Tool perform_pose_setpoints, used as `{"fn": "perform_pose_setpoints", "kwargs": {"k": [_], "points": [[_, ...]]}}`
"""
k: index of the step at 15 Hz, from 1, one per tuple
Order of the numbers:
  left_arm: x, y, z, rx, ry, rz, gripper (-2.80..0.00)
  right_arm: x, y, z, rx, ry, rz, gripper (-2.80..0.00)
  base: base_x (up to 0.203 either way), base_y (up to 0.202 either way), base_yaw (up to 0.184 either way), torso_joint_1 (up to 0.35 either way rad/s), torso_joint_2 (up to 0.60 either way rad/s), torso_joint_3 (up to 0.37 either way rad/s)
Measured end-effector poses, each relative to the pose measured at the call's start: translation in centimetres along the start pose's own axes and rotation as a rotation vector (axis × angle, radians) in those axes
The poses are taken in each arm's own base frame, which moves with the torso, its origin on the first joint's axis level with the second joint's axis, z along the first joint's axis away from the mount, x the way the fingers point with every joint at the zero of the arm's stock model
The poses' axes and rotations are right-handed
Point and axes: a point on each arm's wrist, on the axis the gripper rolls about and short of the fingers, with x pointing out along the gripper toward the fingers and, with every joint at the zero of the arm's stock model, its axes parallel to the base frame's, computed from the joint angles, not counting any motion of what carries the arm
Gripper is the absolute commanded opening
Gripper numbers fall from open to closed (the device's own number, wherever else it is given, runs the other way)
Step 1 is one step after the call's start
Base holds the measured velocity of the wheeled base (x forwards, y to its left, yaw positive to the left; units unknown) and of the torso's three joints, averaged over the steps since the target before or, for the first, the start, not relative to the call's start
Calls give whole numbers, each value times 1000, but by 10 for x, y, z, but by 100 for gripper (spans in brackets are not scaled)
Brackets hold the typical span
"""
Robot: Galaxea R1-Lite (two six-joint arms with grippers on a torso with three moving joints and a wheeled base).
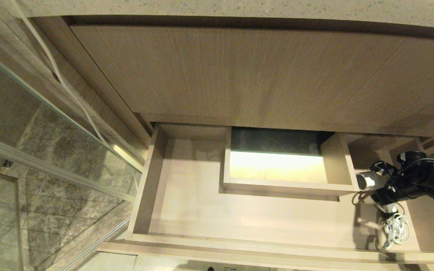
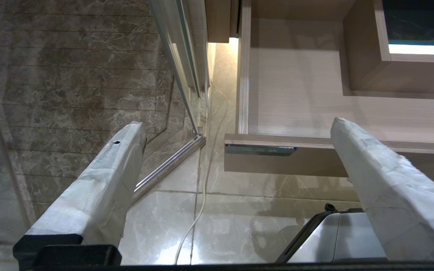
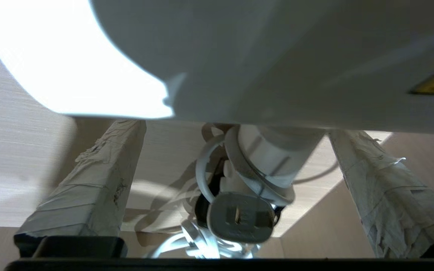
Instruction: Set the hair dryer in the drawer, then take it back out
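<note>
- Looking down from the head camera, you see the drawer (image 1: 171, 210) pulled open, its narrow wood-grain front edge nearest you and its pale floor running back to the cabinet.
- Your left pincer (image 2: 236, 128) hangs outside the drawer, above the glossy floor (image 2: 164, 222) near the drawer's front left corner; its two taped fingers (image 2: 100, 180) stand wide apart with nothing between them.
- You can see a small dark mark (image 2: 260, 149) on the tape of the left-hand finger in the left wrist view.
- At the right end of the drawer lies the hair dryer (image 1: 367, 181), its white barrel pointing toward the middle and its bundled white cord (image 1: 392, 227) coiled on the drawer floor, nearer the front.
- Your right pincer (image 1: 375, 184) is down inside the drawer at the hair dryer. In the right wrist view its taped fingers (image 3: 89, 188) stand wide apart on either side of the handle (image 3: 273, 158), with a clear gap on each side, so it grips nothing. The plug (image 3: 239, 216) shows just past the handle's end.
- Further back, you see the boxed rectangular cut-out (image 1: 277, 165) in the middle of the drawer, brightly lit below.
- Beyond it rises the tall wood-grain panel (image 1: 239, 75), with the speckled table edge (image 1: 217, 7) at the top.
- Off to your left, a glass partition (image 1: 32, 113) stands over the marbled floor.
</note>
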Motion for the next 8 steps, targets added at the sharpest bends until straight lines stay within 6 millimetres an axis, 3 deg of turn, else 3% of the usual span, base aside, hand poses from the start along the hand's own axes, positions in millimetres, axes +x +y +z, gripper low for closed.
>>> {"fn": "perform_pose_setpoints", "kwargs": {"k": [8], "points": [[0, 0, 0, 0, 0, 0, 0, 7, 2, -2, 1, -5, 26, 0, 0, 0, 0, 0, 0, 0]]}}
